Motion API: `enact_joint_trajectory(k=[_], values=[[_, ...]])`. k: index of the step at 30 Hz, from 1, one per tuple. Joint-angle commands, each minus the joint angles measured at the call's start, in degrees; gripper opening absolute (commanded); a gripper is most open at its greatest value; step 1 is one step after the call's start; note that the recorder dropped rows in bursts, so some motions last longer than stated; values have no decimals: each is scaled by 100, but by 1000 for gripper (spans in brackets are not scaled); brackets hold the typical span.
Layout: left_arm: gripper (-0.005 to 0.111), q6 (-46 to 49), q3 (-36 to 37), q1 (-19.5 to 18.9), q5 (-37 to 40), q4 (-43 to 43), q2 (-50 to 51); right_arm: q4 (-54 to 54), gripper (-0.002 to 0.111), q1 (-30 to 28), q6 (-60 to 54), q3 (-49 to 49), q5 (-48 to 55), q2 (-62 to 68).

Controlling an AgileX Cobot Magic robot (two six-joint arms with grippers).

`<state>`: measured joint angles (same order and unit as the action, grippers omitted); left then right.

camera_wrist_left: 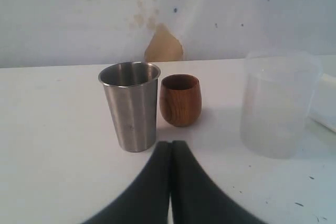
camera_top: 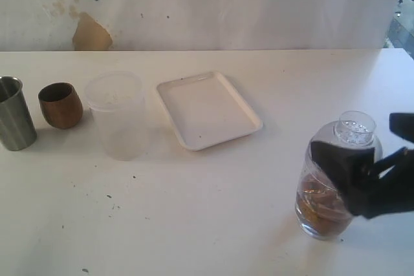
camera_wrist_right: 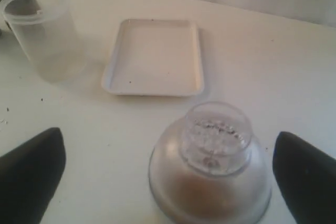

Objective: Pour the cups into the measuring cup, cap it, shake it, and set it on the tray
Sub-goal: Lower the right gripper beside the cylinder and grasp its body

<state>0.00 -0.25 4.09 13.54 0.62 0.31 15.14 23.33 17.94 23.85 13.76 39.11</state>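
Note:
The measuring cup (camera_top: 321, 208) stands on the table at the front right, off the tray. It is clear, holds brown contents and wears a clear domed cap (camera_top: 355, 127). My right gripper (camera_top: 372, 156) is open, one black finger on either side of the measuring cup (camera_wrist_right: 210, 177) and neither touching it. At the far left stand the steel tumbler (camera_top: 14, 114) and the brown wooden cup (camera_top: 60, 105), both upright. My left gripper (camera_wrist_left: 170, 145) is shut and empty, a short way in front of the tumbler (camera_wrist_left: 131, 108) and the wooden cup (camera_wrist_left: 180, 100). The white tray (camera_top: 207, 111) lies empty mid-table.
A frosted plastic tub (camera_top: 116, 117) stands between the wooden cup and the tray. A stained white wall runs along the table's far edge. Small dark specks dot the tabletop near the front left.

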Motion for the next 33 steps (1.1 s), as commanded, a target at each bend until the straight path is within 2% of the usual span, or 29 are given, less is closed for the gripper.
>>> enact_joint_trajectory(k=[1,5,18,22,25,29,33], values=[[0,0,25,2,-17,8,-31,-14,105,5,43,-923,-1519,55],[0,0,25,2,-17,8,-31,-14,105,5,-3,-1409,-2197,147],[0,0,25,2,-17,8,-31,-13,105,5,-839,-1462,-1859,158],[0,0,25,2,-17,8,-31,-106,105,-5,-839,-1623,-2148,212],[0,0,25,2,-17,8,-31,-1001,105,-153,-1083,-1779,-2614,363],[0,0,25,2,-17,8,-31,-2258,105,-351,-2026,-1946,-3365,778],[0,0,25,2,-17,8,-31,-2566,105,-351,-2342,-2032,-3684,1270]])
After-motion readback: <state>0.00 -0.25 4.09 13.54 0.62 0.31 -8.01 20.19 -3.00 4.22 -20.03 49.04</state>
